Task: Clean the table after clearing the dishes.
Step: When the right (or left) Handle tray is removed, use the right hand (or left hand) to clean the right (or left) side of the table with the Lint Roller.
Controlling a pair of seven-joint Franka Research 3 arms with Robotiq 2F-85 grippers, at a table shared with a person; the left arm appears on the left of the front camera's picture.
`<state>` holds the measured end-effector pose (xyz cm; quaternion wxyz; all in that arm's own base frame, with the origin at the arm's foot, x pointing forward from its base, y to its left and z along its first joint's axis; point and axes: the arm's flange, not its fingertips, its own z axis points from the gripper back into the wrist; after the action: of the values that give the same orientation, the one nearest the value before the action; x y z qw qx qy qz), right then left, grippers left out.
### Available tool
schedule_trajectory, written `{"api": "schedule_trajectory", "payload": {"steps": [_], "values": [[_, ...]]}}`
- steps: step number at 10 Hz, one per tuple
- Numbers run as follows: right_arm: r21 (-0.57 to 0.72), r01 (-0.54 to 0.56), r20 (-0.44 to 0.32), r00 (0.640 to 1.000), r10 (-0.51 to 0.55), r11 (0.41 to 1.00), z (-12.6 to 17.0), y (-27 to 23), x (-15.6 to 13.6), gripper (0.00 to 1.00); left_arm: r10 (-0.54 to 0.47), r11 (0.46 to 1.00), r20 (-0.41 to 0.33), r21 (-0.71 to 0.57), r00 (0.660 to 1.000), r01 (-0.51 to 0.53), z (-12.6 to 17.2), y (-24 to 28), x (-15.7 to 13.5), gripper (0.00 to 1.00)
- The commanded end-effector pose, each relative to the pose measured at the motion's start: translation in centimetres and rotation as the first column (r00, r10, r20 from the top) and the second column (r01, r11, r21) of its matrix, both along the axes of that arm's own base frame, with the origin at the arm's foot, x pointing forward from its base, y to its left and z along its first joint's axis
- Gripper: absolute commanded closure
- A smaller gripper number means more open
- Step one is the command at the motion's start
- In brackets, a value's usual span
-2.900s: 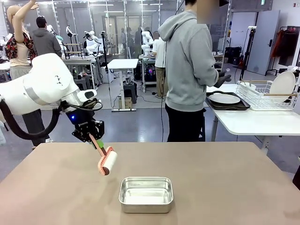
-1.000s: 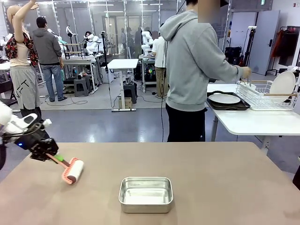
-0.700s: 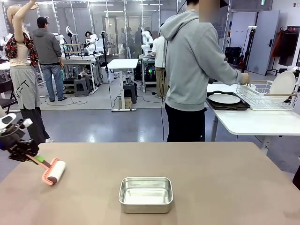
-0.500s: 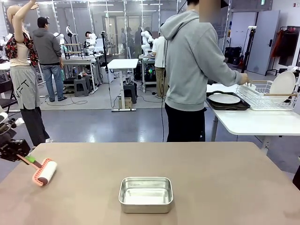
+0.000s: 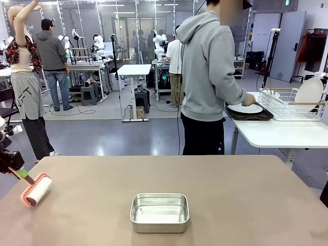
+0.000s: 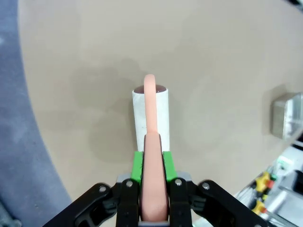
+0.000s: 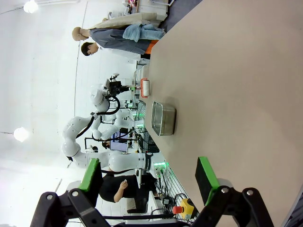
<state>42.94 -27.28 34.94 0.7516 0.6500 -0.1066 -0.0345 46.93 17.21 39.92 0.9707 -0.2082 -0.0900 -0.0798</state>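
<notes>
Front view first: my left gripper [image 5: 14, 165] sits at the far left edge, just above the table [image 5: 241, 195], clamped on the pink handle of a lint roller [image 5: 36, 190] whose white roll slants down to the left and hangs at or just over the tabletop near the left corner; I cannot tell whether it touches. Well apart from it, a steel pan [image 5: 159, 211] stands near the middle of my side of the table. Beyond the far edge a person [image 5: 209, 77] in a grey hoodie stands turned to the right, one hand [image 5: 249, 100] reaching to a plate [image 5: 245, 108] that lies on a dark tray [image 5: 251, 116] on a white side table [image 5: 279, 132], beside a wire rack [image 5: 292, 105] with another plate [image 5: 309, 93] standing upright in it. Left wrist view: my green pads [image 6: 138, 165] press on both sides of the pink handle [image 6: 153, 189], which runs up over the white roll [image 6: 151, 116]; brown tabletop lies beneath, its edge and a grey floor [image 6: 23, 156] at the picture's left, and the pan shows at the right edge [image 6: 287, 120]. Right wrist view: my right gripper [image 7: 149, 174] is spread wide with nothing between its fingers, looking along the long bare tabletop [image 7: 236, 80]; farther off stand the pan [image 7: 164, 118] and the roller [image 7: 145, 88], and the picture is rolled sideways.
</notes>
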Motion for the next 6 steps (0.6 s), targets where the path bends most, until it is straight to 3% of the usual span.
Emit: {"api": "schedule_trajectory", "payload": {"steps": [1,4,6], "values": [[0.002,-0.003,0.007,1.0,0.003,1.0,0.4,0.2,-0.1,0.0,-0.015,0.997,-0.03,0.08,0.999,0.018,4.5,-2.7,-2.8,0.79],[0.002,-0.003,0.007,1.0,0.003,1.0,0.4,0.2,-0.1,0.0,-0.028,0.98,-0.027,0.198,0.999,0.032,10.3,-7.1,-3.5,0.79],[0.002,-0.003,0.007,1.0,0.003,1.0,0.4,0.2,-0.1,0.0,-0.007,0.978,-0.006,0.21,1.0,0.008,12.0,-9.2,-3.7,0.79]]}}
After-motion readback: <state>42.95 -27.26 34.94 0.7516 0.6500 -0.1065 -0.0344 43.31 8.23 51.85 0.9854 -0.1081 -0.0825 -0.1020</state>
